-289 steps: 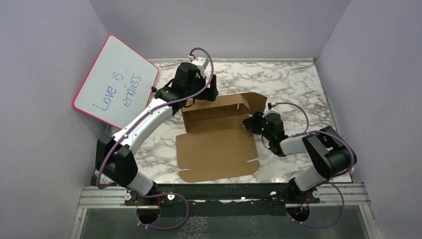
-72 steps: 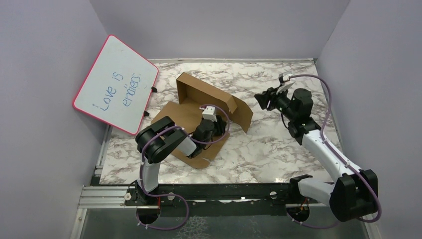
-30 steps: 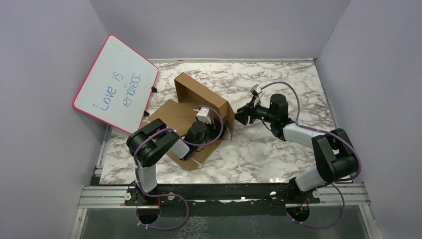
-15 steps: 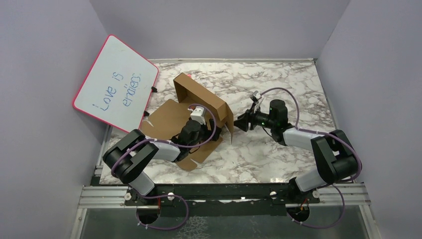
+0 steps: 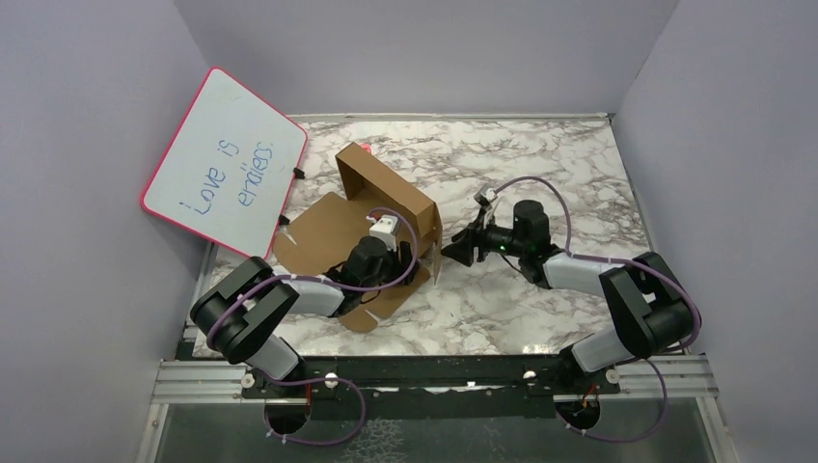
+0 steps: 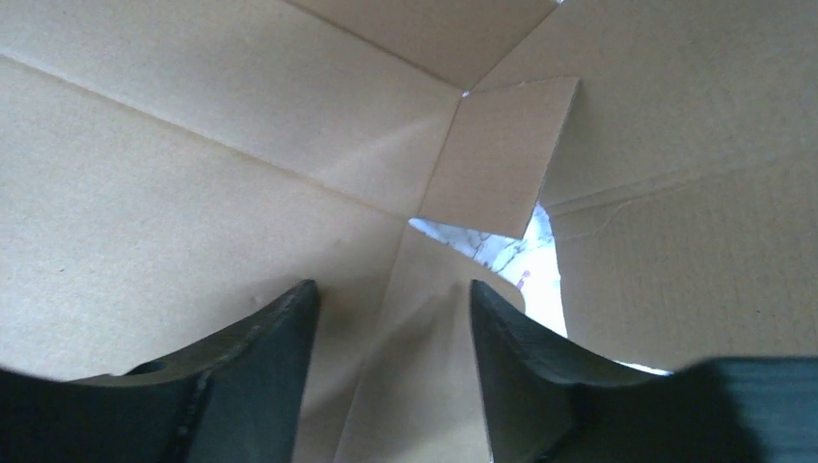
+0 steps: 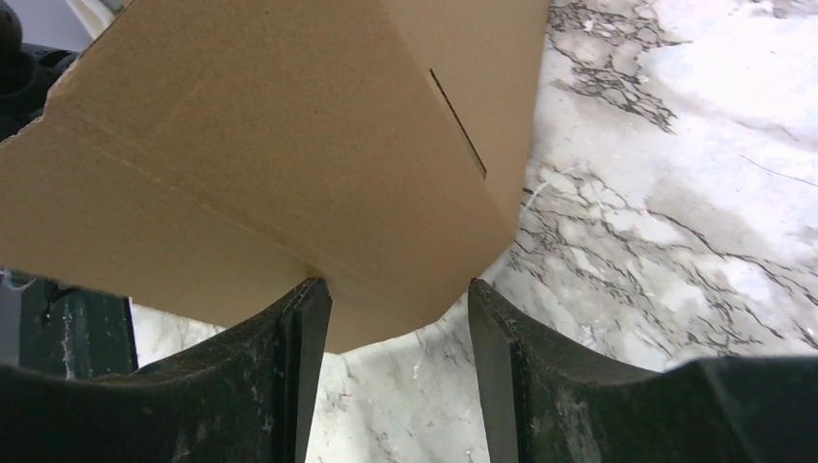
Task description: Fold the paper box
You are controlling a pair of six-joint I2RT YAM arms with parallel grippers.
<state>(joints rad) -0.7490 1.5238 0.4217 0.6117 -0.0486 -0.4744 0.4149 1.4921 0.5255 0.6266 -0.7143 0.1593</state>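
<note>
Left gripper point(image 6: 391, 289): fingers parted, nothing pinched, reaching inside the paper box point(image 5: 384, 191) with bare cardboard floor between the tips. Right gripper point(image 7: 397, 285): also parted, a lower corner of the raised wall poking in between the fingertips, not visibly clamped. Posted outside that wall, on the side of the box away from the whiteboard point(image 5: 224, 159).

Box resting on the marble table point(image 5: 540, 164) just beside the whiteboard's lower corner. Half formed: one long wall standing along the edge farther from the whiteboard, base panel lying flat toward it.

Judged step: squaring up the end of the wall. Press down on the floor from inside to pin the sheet. Then push the outer wall toward the whiteboard along its crease, not across it. Mind the corner tab point(image 6: 502, 159), standing loose with a gap of marble showing beside it; tuck inward before closing the wall. Go slowly, since light cardboard will probably slide or buckle if shoved off-crease.
</note>
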